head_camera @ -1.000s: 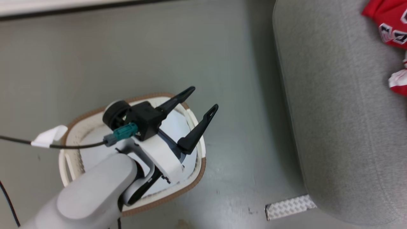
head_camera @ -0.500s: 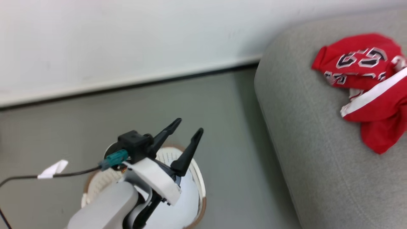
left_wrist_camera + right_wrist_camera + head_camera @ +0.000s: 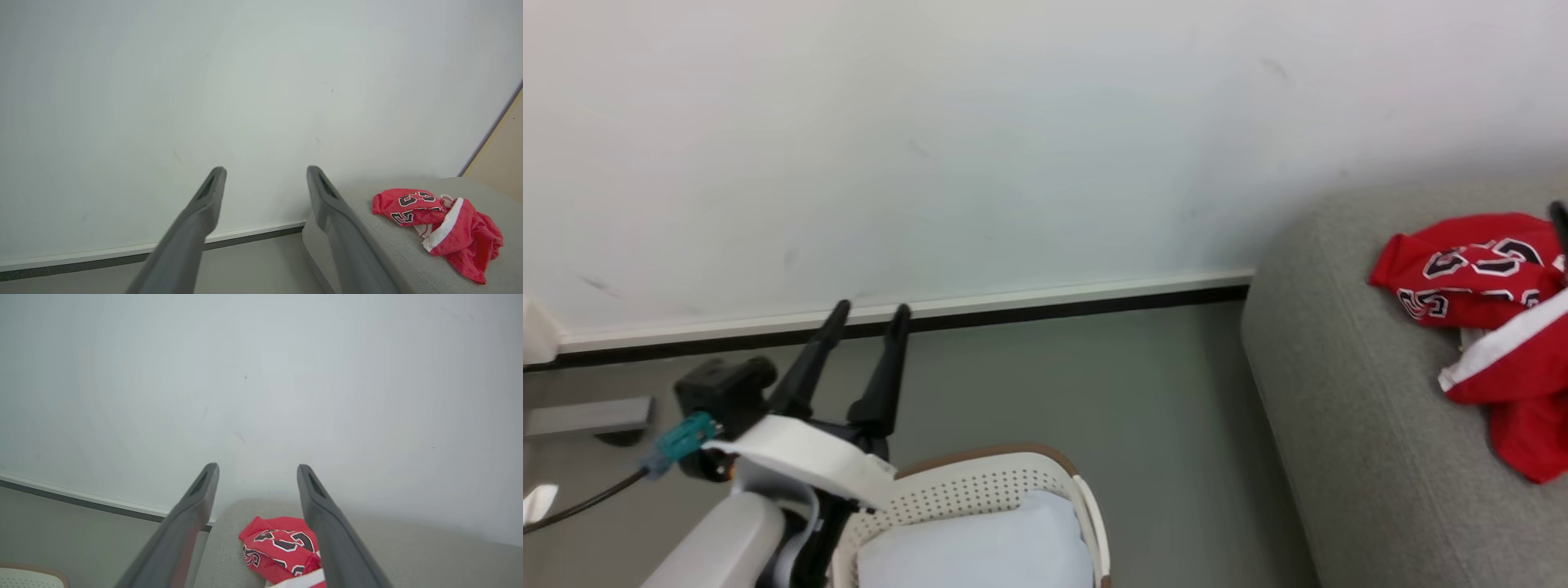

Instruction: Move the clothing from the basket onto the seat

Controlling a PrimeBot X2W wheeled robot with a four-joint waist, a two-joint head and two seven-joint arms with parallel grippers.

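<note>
The clothing (image 3: pixel 1474 273) lies crumpled on the seat (image 3: pixel 1339 425), near its rounded end: red cloth with black-and-white numbers uppermost and a white stripe across the fold beside them. None of it is in the basket (image 3: pixel 980 454), which stands on the grey floor (image 3: pixel 1160 392) apart from the seat, with a plain white pad (image 3: pixel 980 547) inside.

In the right wrist view the clothing (image 3: pixel 278 547) shows low between the two fingers of the right gripper (image 3: pixel 257 468), one edge hidden behind one finger. The jaws are spread wide and grasp nothing; whether they touch the cloth cannot be told.

The left gripper (image 3: pixel 870 310) hangs over the basket's far rim, fingers pointing at the white wall (image 3: pixel 1013 147). Its jaws are also spread and empty. In its wrist view the clothing (image 3: pixel 433 216) sits well off to one side, outside the left gripper (image 3: pixel 265 171) fingers, on the seat (image 3: pixel 408 257).
</note>
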